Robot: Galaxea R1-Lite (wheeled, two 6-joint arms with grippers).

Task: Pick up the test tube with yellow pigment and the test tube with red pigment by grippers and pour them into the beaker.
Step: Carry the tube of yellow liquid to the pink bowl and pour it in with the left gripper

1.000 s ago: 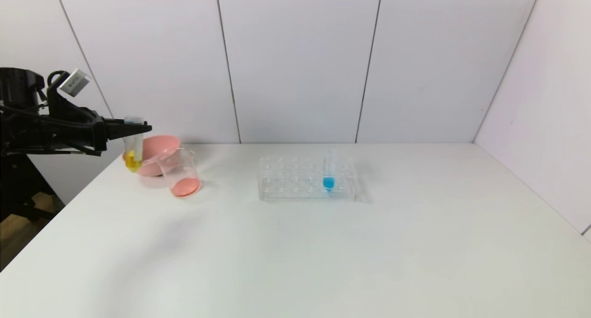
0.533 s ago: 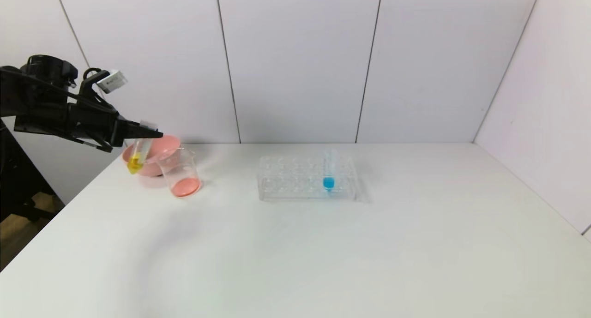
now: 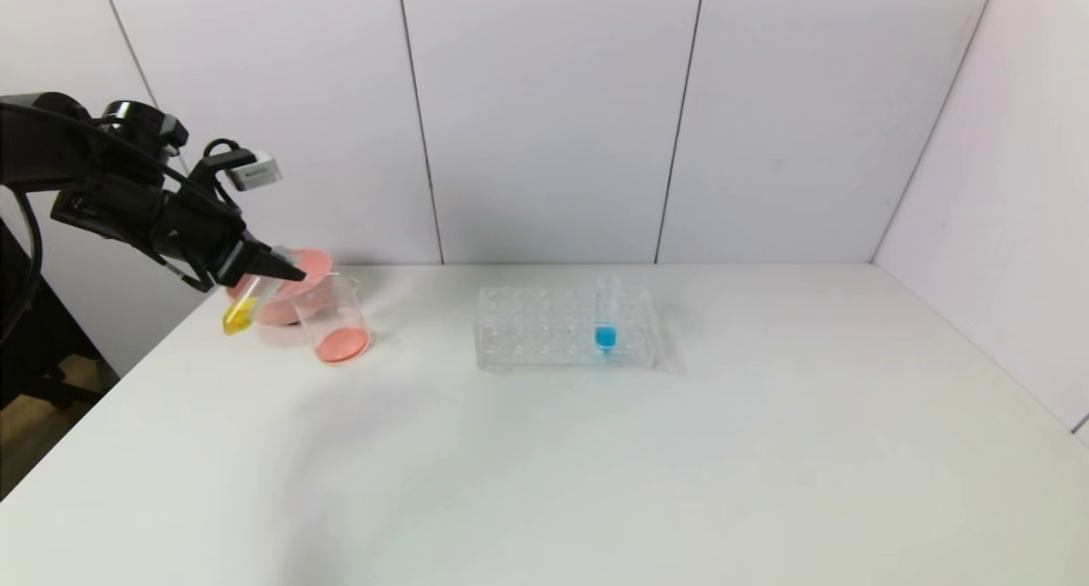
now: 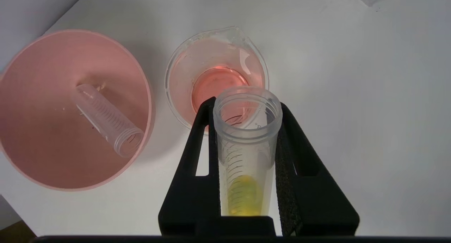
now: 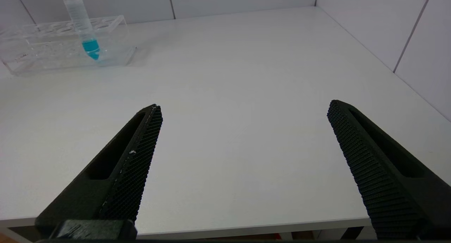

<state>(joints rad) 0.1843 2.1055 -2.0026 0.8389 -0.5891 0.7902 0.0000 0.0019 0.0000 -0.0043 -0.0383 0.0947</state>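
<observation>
My left gripper [image 3: 285, 273] is shut on the test tube with yellow pigment [image 3: 245, 305] near its open mouth. The tube is tilted, its mouth just beside the beaker's rim and its yellow tip lower, out to the left. In the left wrist view the tube [image 4: 245, 155] sits between the fingers of that gripper [image 4: 246, 105], yellow liquid still in its tip. The beaker [image 3: 333, 318] holds red-orange liquid at its bottom [image 4: 215, 82]. No tube with red liquid shows. My right gripper [image 5: 245, 109] is open and empty above the table's front edge.
A pink bowl [image 3: 285, 310] stands just left of and behind the beaker, with an empty clear tube [image 4: 105, 119] lying in it. A clear tube rack [image 3: 544, 331] at mid-table holds a tube with blue liquid [image 3: 605, 314].
My left gripper has moved down and rotated. The yellow tube has gone from nearly upright to tilted, its mouth now at the beaker's rim.
</observation>
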